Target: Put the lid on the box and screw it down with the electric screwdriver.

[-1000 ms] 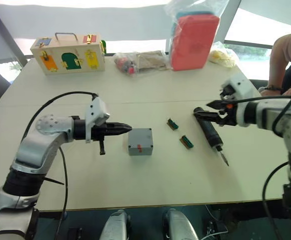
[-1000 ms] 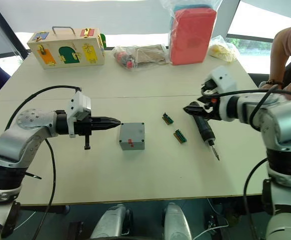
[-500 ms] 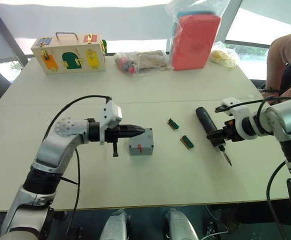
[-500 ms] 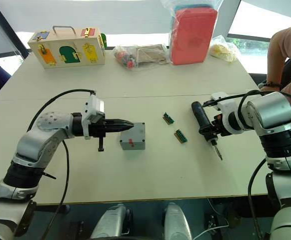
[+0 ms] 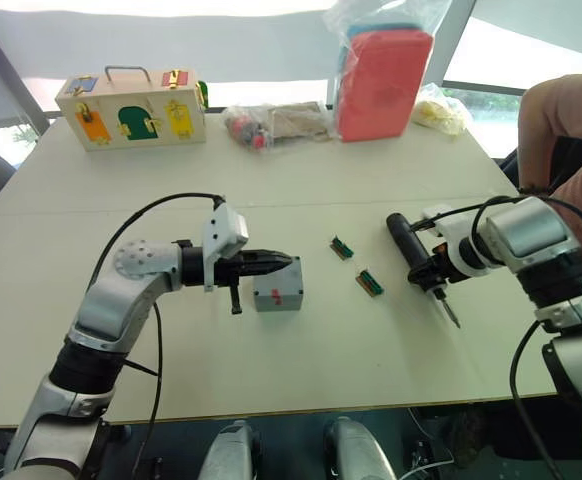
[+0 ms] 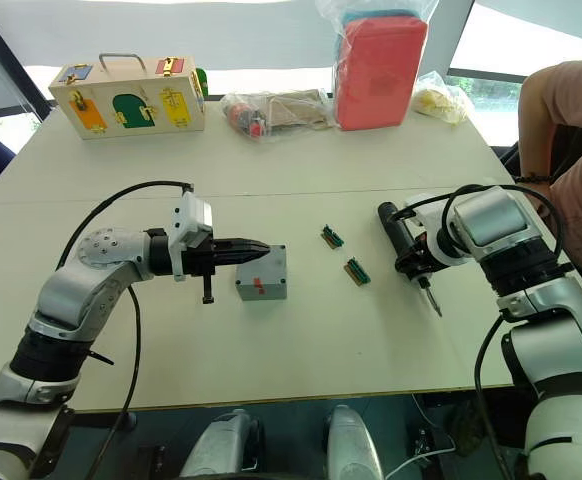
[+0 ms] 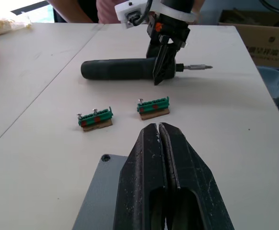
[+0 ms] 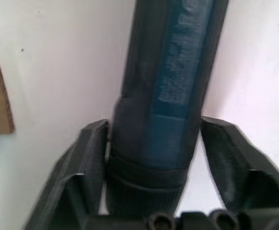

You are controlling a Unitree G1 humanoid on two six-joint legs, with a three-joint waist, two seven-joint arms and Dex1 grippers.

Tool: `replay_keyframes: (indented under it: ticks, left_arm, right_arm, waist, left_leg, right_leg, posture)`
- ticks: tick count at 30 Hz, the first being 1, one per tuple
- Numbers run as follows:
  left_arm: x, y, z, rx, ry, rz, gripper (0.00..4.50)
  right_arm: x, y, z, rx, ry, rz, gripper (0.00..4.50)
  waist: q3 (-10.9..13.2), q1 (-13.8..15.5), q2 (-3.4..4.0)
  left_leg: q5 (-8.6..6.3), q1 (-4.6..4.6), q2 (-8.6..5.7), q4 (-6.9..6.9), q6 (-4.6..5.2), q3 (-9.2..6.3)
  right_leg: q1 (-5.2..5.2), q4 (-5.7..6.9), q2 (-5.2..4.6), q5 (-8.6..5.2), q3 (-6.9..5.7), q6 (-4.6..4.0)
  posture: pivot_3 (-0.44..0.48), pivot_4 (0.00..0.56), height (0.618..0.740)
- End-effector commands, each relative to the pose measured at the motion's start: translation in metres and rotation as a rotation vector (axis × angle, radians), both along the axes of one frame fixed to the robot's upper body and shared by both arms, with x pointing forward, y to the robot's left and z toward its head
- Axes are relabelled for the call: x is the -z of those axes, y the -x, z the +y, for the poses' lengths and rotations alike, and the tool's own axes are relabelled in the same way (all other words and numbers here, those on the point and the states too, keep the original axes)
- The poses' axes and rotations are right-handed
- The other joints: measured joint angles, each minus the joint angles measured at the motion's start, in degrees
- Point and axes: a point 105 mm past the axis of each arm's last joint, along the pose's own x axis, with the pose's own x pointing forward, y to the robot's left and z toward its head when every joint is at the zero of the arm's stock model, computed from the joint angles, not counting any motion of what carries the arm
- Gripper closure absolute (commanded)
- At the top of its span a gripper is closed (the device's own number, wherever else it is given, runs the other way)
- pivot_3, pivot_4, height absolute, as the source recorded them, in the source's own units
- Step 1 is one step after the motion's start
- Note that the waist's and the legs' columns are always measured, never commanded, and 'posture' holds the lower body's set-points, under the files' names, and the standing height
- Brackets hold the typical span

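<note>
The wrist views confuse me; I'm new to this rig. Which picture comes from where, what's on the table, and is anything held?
This is a humanoid robot with two arms, each ending in a two-finger gripper. The two wide pictures come from its head, looking down over the table. The two close ones come from cameras on its wrists, looking along the fingers.

On the table lie the grey box, two green connector blocks and the electric screwdriver, lying flat. A wooden latch box and bagged items sit at the far edge. A person sits on the robot's right.

The left gripper is shut and empty, with its tips over the box. The right gripper is open and straddles the screwdriver without clamping it.
</note>
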Motion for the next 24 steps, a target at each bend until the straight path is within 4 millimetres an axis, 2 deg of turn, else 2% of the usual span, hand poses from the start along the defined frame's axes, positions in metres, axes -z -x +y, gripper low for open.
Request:
replay_keyframes:
  ticks: [1, 4, 10, 12, 13, 15, 16, 18, 22, 24]
  left_arm:
    - [-0.012, 0.001, 0.001, -0.003, 0.016, -0.068, 4.50]
    - [-0.012, -0.001, 0.004, -0.007, 0.011, -0.073, 4.50]
    - [-0.009, -0.001, 0.009, -0.008, -0.021, -0.069, 4.50]
    - [-0.008, -0.002, 0.014, -0.014, -0.036, -0.068, 4.50]
    - [-0.008, -0.002, 0.014, -0.014, -0.044, -0.064, 4.50]
    - [-0.008, -0.003, 0.020, -0.016, -0.063, -0.063, 4.50]
    - [-0.007, -0.003, 0.021, -0.017, -0.073, -0.060, 4.50]
    - [-0.004, -0.004, 0.020, -0.013, -0.088, -0.054, 4.50]
    - [-0.003, -0.008, 0.024, -0.013, -0.101, -0.034, 4.50]
    - [-0.001, -0.010, 0.024, -0.006, -0.113, -0.020, 4.50]
  right_arm:
    - [0.004, -0.003, 0.012, -0.037, -0.032, 0.026, 2.64]
    - [-0.006, -0.008, 0.016, -0.014, -0.068, 0.005, 2.64]
    - [-0.057, -0.028, 0.028, -0.070, -0.134, -0.217, 2.64]
    - [-0.078, -0.027, 0.044, -0.126, -0.218, -0.311, 2.64]
    - [-0.101, -0.027, 0.063, -0.217, -0.313, -0.445, 2.64]
    - [-0.135, -0.019, 0.088, -0.328, -0.442, -0.653, 2.64]
    - [-0.152, -0.009, 0.103, -0.404, -0.541, -0.769, 2.64]
    - [-0.169, 0.008, 0.117, -0.474, -0.657, -0.919, 2.64]
    - [-0.187, 0.027, 0.142, -0.511, -0.813, -1.117, 2.64]
    - [-0.186, 0.033, 0.148, -0.518, -0.862, -1.166, 2.64]
  waist:
    - [0.0, 0.0, 0.00]
    - [0.0, -0.1, 0.00]
    - [0.1, 0.1, 0.20]
    - [0.3, 0.3, 0.49]
    - [0.4, 0.3, 0.57]
    - [0.4, 0.2, 0.58]
    - [0.4, 0.2, 0.57]
    - [0.4, 0.3, 0.61]
    - [0.4, 0.8, 0.57]
    - [0.4, 0.7, 0.58]
  left_leg:
    - [0.00, 0.01, 0.00, 0.00, 0.00, 0.00]
    - [0.00, 0.01, 0.01, -0.01, 0.00, 0.00]
    - [0.00, -0.02, 0.00, -0.05, 0.00, 0.04]
    - [0.00, -0.10, 0.00, -0.08, -0.01, 0.04]
    - [0.00, -0.17, -0.02, -0.08, -0.01, 0.04]
    - [0.02, -0.43, -0.02, -0.04, -0.02, 0.02]
    - [0.02, -0.44, -0.02, -0.08, -0.02, 0.01]
    - [0.02, -0.52, 0.02, -0.08, -0.03, -0.05]
    - [0.08, -0.61, -0.02, 0.01, -0.12, -0.12]
    - [0.12, -0.60, -0.07, 0.09, -0.19, -0.11]
  right_leg:
    - [0.00, 0.00, 0.01, 0.00, 0.00, 0.00]
    - [-0.01, 0.01, 0.01, 0.00, -0.01, 0.00]
    - [-0.09, 0.03, 0.00, 0.01, 0.01, 0.00]
    - [-0.20, 0.03, -0.01, 0.01, 0.01, 0.00]
    - [-0.26, 0.04, -0.03, 0.01, 0.01, 0.00]
    - [-0.50, 0.08, -0.02, 0.01, 0.00, 0.01]
    - [-0.52, 0.08, 0.00, 0.01, 0.00, 0.01]
    - [-0.57, 0.08, 0.06, 0.01, -0.04, 0.02]
    - [-0.53, 0.11, -0.04, 0.01, -0.15, 0.02]
    - [-0.44, 0.07, -0.13, 0.14, -0.12, 0.10]
  posture:
    - [0.000, 0.150, 0.730]
    - [0.000, 0.150, 0.730]
    - [0.000, 0.150, 0.730]
    - [0.000, 0.150, 0.730]
    - [0.000, 0.150, 0.730]
    - [0.000, 0.150, 0.730]
    - [0.000, 0.150, 0.730]
    - [0.000, 0.150, 0.730]
    - [0.000, 0.150, 0.730]
    - [0.000, 0.150, 0.730]
